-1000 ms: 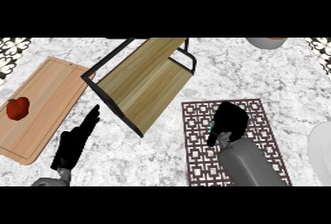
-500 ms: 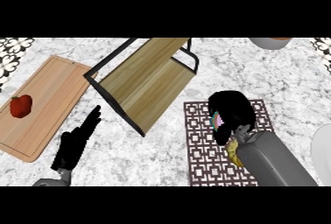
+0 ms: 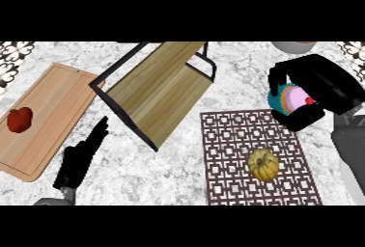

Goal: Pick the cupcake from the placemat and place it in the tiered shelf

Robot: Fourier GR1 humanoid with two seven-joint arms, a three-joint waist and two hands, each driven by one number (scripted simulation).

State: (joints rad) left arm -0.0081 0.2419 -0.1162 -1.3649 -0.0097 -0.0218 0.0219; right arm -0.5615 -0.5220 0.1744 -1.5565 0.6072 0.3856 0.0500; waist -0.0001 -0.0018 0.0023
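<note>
My right hand is curled round the cupcake, which has a teal wrapper, pink frosting and a red cherry. It hangs lifted above the upper right corner of the brown patterned placemat. The tiered shelf, black-framed with wooden boards, stands to the left of the hand, some way off. My left hand lies open at the lower left, fingers straight, beside the wooden board.
A small yellow pumpkin sits on the placemat. A wooden cutting board at the left carries a red pepper. A grey bowl peeks in at the top right.
My right hand closed on the cupcake and rose up and to the right, off the placemat. The pumpkin it covered is now uncovered. The left hand stayed put.
</note>
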